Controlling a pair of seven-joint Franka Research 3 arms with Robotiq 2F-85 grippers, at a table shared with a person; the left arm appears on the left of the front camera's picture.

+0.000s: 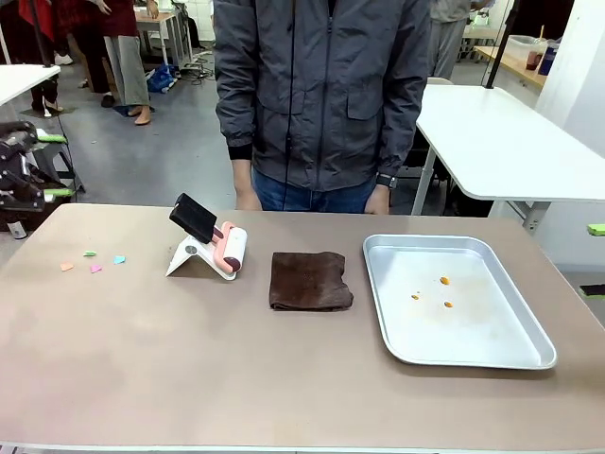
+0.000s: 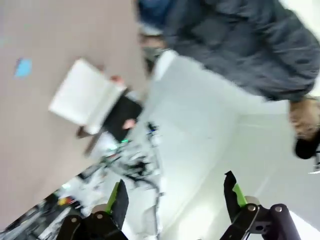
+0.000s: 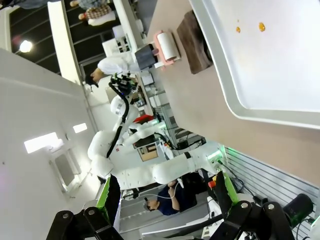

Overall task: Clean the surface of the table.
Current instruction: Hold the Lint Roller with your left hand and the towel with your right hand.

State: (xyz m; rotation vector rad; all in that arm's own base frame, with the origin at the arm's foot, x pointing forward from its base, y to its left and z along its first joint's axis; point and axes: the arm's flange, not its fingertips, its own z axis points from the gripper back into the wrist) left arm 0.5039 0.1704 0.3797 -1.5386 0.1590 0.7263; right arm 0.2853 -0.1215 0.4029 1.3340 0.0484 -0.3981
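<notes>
**Table.** The table (image 1: 284, 378) spans the lower half of the front view. Its brown top runs from the robot's side to the person (image 1: 321, 95), who stands at the far edge with both hands down at the table's rim.

**Items on the table.**
- A few small paper scraps (image 1: 95, 262) in orange, green, pink and blue lie loose near the far left part of the top.
- A lint roller (image 1: 232, 251) stands right of the scraps. It has a pink body, a white roll and a black handle, and it rests tilted on a white stand.
- A brown cloth (image 1: 310, 280), folded, lies flat near the middle. It sits just right of the roller and apart from it.
- A metal tray (image 1: 492, 331) occupies the right part, near the cloth but not touching it. Three small orange crumbs (image 1: 444, 281) lie on its floor.

**Left gripper.** In the left wrist view, the left gripper (image 2: 175, 197) has its fingers spread wide, with nothing between the green pads. The picture is blurred. The roller's stand and a blue scrap appear well beyond the fingers.

**Right gripper.** In the right wrist view, the right gripper (image 3: 167, 192) also stands wide apart and holds nothing. The tray, cloth and roller lie farther off, clear of the fingers.
</notes>
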